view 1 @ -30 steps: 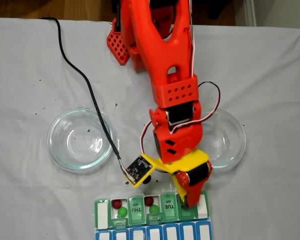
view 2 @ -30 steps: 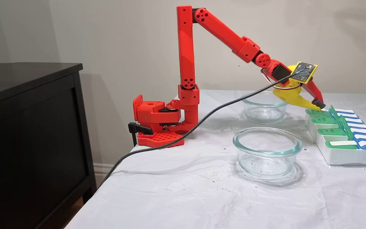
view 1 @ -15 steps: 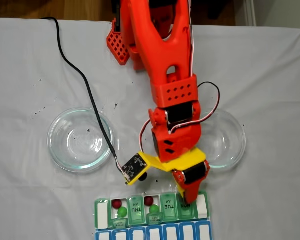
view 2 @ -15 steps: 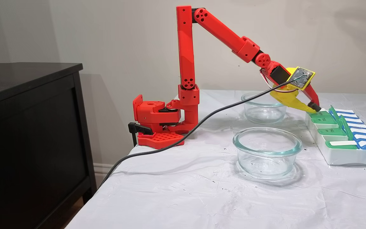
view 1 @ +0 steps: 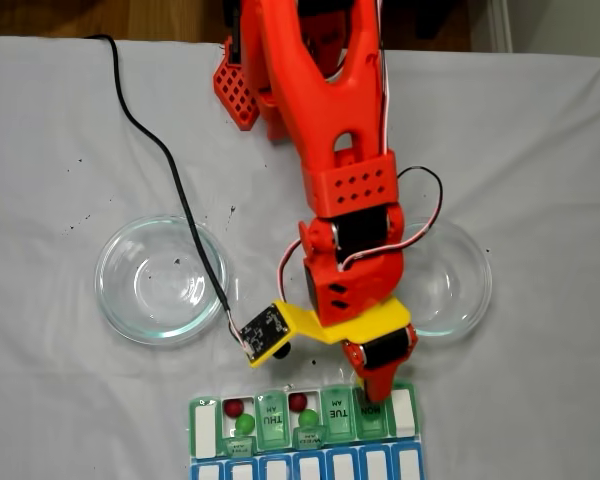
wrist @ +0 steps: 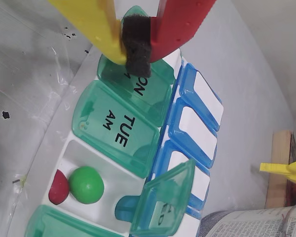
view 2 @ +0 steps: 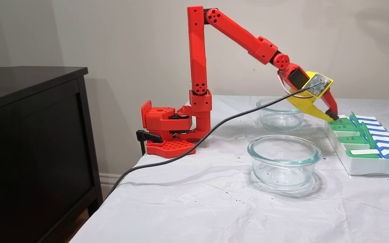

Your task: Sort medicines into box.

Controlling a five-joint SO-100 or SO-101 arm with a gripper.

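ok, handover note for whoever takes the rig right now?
Claw: shut, black pad on the MON lid, holding nothing.
Box: at the table's near edge in the top-down fixed view. Two green compartments stand open, each with a red pill and a green pill; TUE lid closed.
Bowls: both look empty.
Done: four pills boxed.
Left: MON's contents are hidden under its lid; two lids to close.

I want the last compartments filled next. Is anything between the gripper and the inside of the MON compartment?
Yes. The MON lid is down over its compartment, and the shut gripper sits right on it. The TUE lid beside it is down too.
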